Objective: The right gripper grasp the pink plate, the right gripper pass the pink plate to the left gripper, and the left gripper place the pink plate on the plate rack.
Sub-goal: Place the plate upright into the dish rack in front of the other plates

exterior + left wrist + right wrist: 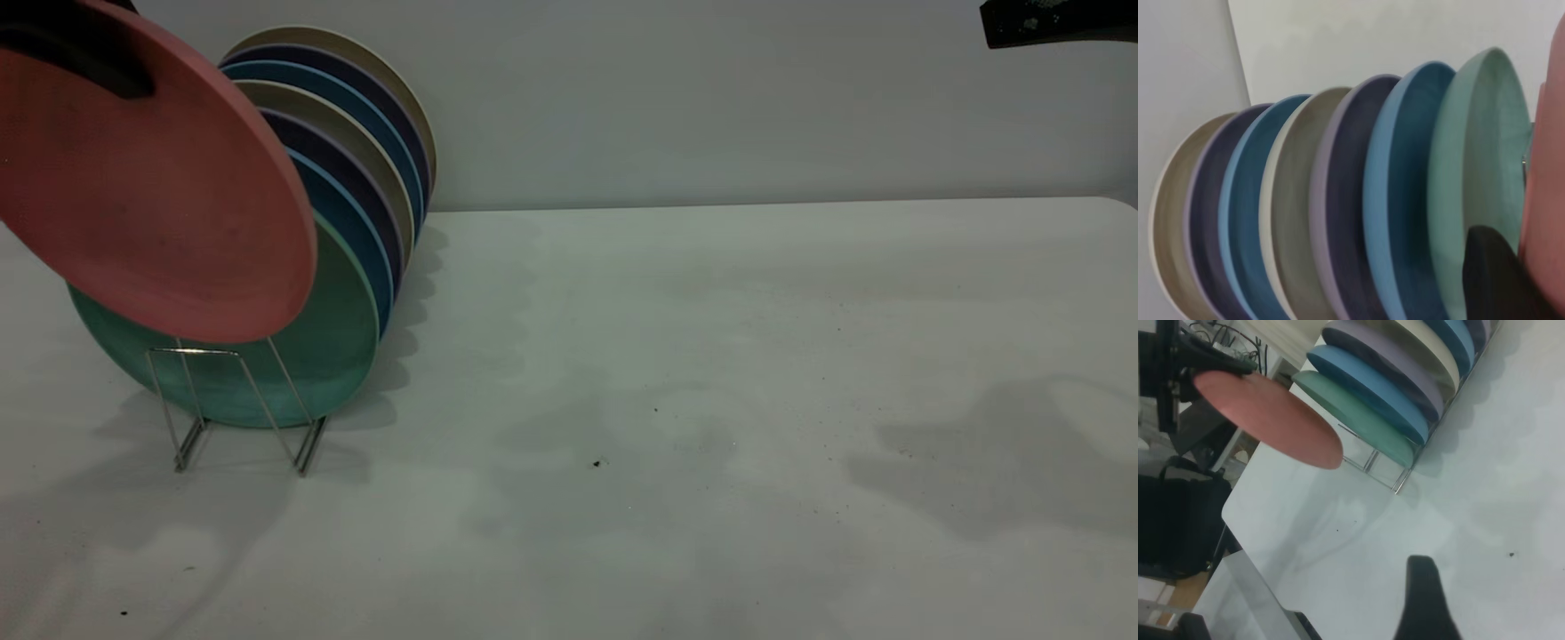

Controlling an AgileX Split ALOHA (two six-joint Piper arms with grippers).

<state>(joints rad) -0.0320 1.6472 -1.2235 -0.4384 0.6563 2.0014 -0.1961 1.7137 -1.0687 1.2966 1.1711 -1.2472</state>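
The pink plate (160, 196) hangs tilted at the far left, in front of the mint-green plate (342, 342), with its lower rim just above the front loop of the plate rack (236, 400). My left gripper (80, 62) is shut on the plate's upper rim. In the left wrist view a black finger (1498, 280) lies against the pink plate (1546, 200). The right wrist view shows the pink plate (1271, 417) above the rack (1378, 463). My right gripper (1058, 22) is high at the far right, open and empty, with one finger (1423, 587) showing.
The rack holds several upright plates behind the green one, in blue (364, 231), dark purple and beige. The same row shows in the left wrist view (1338, 200). A white wall stands behind the table (711, 356). The table's left edge (1231, 520) is close to the rack.
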